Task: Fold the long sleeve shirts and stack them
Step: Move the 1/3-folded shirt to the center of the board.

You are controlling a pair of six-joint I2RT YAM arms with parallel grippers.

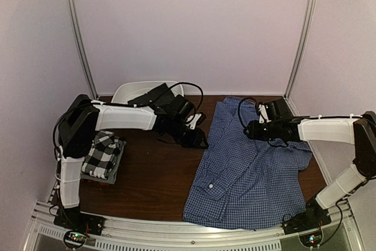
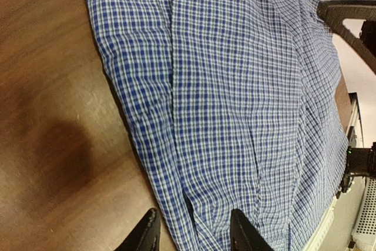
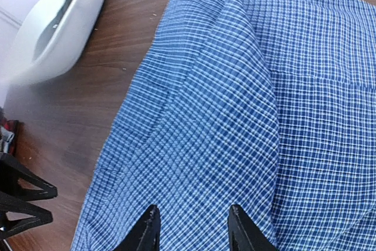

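Limp blue-checked shirt (image 1: pixel 252 168) sprawls on the table (image 1: pixel 158 174), likely best pinched at its edges; both jaws hover parted, empty.

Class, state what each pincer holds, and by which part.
Nothing is held: the left pincer and right pincer stand open above the blue-and-white checked shirt.

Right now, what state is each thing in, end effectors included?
Blue check shirt: spread on the table, wrinkled.
Plaid shirt: folded, at the table's left.
Basin: at the table's back, dark cloth visible inside.
Left end effector: open, empty.
Right end effector: open, empty.
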